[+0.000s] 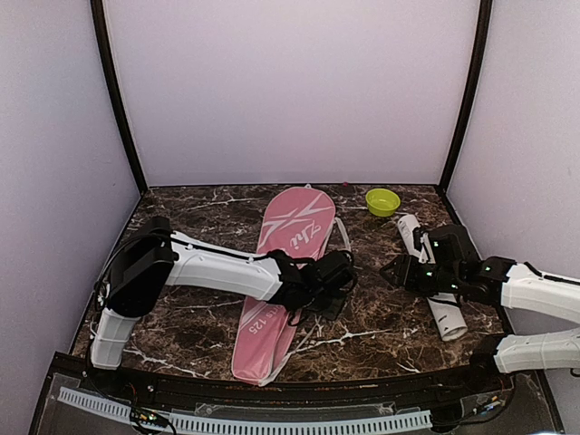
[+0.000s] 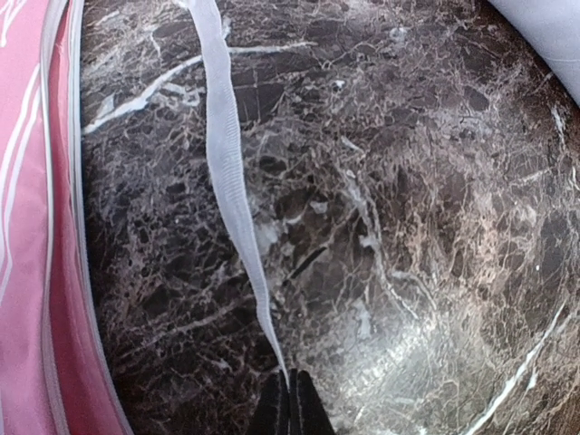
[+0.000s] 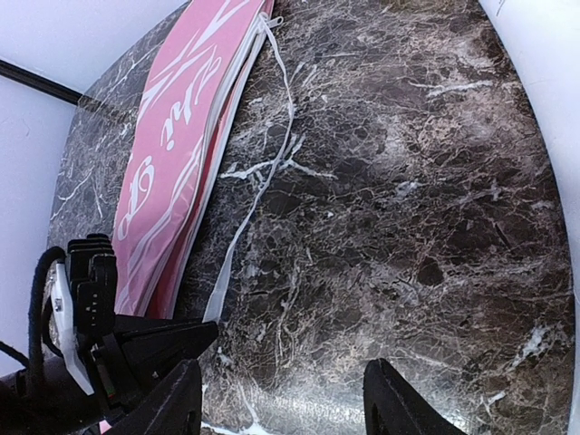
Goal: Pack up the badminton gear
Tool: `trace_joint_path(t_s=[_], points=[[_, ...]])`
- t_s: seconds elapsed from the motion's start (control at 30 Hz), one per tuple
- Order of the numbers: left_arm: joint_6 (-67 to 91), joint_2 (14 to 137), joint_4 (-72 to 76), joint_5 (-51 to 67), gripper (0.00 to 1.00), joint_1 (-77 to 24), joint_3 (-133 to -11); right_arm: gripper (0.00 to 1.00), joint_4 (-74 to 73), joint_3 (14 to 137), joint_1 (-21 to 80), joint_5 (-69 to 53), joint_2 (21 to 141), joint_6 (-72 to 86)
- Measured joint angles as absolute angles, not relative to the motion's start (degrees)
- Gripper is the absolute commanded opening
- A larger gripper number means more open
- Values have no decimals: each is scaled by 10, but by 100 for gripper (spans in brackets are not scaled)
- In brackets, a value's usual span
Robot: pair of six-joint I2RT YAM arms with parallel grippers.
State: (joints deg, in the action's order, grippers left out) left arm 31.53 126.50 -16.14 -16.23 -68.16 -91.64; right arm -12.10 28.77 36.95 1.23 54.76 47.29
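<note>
Lying flat on the dark marble-patterned tabletop point(image 1: 199, 217), the long pink fabric racket cover point(image 1: 294, 227) is found left of the table's middle. Its long axis is set from near to far with a slight lean to the right. The broad rounded head end is pointed toward the back wall, and the narrow handle end toward the near edge by the arms' bases. White lettering is printed along its length. A thin white webbing strap point(image 2: 227, 163) is attached at the cover's right side and is laid over the bare marble just beside it, roughly parallel to the cover.

The left gripper point(image 2: 290, 408) is extended across the cover's middle. Its jaws are pressed together on the strap, which is pinched between the fingertips. The right gripper point(image 3: 283, 367) is held low over bare marble to the right of the cover. Its fingers are spread apart with nothing between them and are pointed toward the left gripper.

A tall white plastic tube point(image 1: 449, 317) is laid on its side at the right of the table, partly hidden beneath the right arm. Its long axis is run from far-left to near-right. A small lime-green bowl point(image 1: 382, 201) is set upright near the back wall, just beyond the tube's far end.
</note>
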Motion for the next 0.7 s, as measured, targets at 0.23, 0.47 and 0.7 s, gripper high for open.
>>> trace_joint_path(t_s=[0.23, 0.47, 0.7], points=[[317, 1177, -156, -197, 0, -680, -862, 61, -121, 288, 369, 14, 546, 477], [377, 967, -107, -222, 0, -644, -680, 61, -121, 288, 369, 13, 546, 486], [476, 889, -95, -212, 34, -588, -483, 63, -118, 288, 369, 11, 547, 487]])
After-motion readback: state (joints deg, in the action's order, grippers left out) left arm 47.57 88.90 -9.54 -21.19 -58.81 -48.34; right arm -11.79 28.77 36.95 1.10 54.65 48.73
